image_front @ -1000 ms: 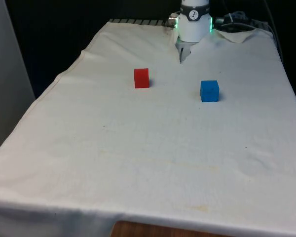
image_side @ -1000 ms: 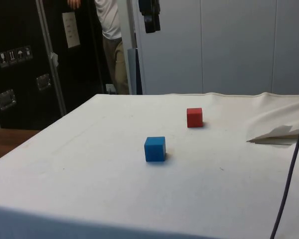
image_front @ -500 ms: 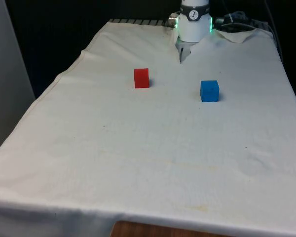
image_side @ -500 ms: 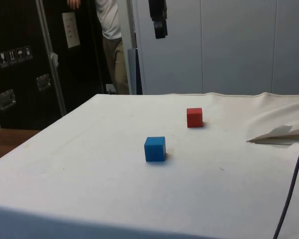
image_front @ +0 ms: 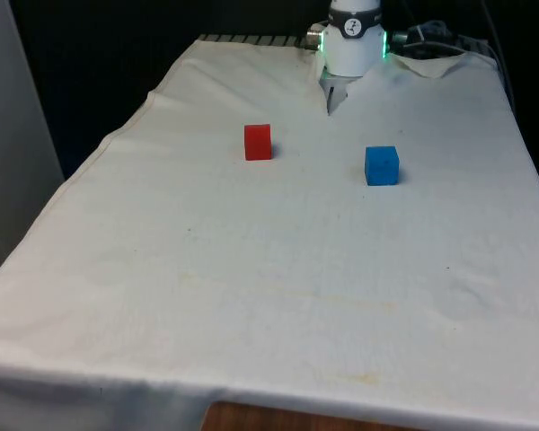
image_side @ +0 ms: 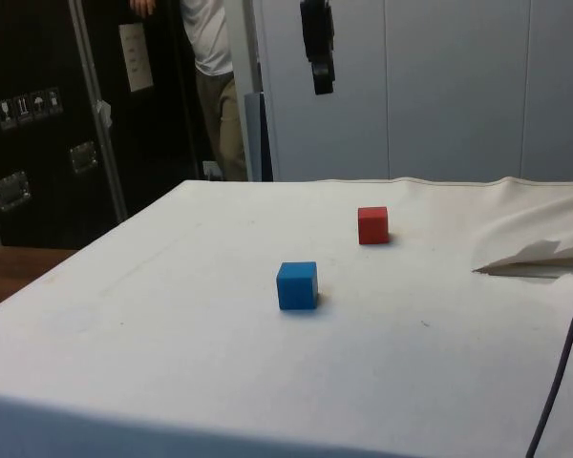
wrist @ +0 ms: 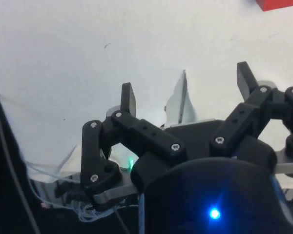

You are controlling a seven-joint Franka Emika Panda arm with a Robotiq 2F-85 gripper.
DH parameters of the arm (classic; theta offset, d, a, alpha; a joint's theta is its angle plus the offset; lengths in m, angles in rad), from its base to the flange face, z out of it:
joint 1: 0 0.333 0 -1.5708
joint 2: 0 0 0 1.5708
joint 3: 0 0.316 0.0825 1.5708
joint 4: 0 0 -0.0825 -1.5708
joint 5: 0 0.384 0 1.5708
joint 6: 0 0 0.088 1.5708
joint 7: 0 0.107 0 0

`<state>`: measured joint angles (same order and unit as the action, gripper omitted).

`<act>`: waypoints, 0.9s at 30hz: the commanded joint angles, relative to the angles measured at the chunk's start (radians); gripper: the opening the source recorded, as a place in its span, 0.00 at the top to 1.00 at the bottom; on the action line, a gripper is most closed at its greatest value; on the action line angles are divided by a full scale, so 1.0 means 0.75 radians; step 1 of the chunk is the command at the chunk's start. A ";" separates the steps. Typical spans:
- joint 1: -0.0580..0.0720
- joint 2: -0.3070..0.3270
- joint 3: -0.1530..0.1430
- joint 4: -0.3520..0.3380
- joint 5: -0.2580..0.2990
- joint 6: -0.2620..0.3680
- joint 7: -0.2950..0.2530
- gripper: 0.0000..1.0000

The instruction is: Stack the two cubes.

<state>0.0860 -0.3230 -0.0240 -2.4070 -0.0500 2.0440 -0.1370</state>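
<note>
The gripper hangs high above the counter with its fingers spread wide, holding nothing. In the side view the red cube sits below it and a little toward the right, farther away than the blue cube. The cubes stand well apart, far from any edge, with open cloth around both.

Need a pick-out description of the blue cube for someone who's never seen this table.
Start from the white cloth covering the table. Two small cubes sit apart on it, nothing touching them. The blue cube is the one toward the front view's right, slightly nearer that camera than the red cube.
</note>
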 commanded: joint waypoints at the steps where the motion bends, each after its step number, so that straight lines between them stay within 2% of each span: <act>1: -0.005 -0.009 0.005 -0.020 -0.021 0.024 0.015 0.00; 2: 0.000 -0.001 0.000 -0.008 -0.005 0.005 0.003 0.00; 3: -0.007 -0.009 0.003 -0.028 -0.027 0.032 0.013 0.00; 5: -0.009 -0.011 0.000 -0.041 -0.037 0.048 0.015 0.00; 12: -0.005 -0.011 0.000 -0.045 -0.031 0.053 0.013 0.00; 16: -0.005 -0.033 -0.011 -0.071 -0.019 0.069 0.000 0.00; 19: -0.004 -0.052 -0.033 -0.111 -0.005 0.107 -0.028 0.00; 20: -0.005 -0.036 -0.024 -0.088 -0.017 0.075 -0.013 0.00; 21: -0.004 -0.057 -0.041 -0.124 -0.001 0.121 -0.037 0.00; 27: -0.003 -0.077 -0.085 -0.191 0.021 0.211 -0.097 0.00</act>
<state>0.0820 -0.3760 -0.0830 -2.5430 -0.0430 2.1880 -0.2000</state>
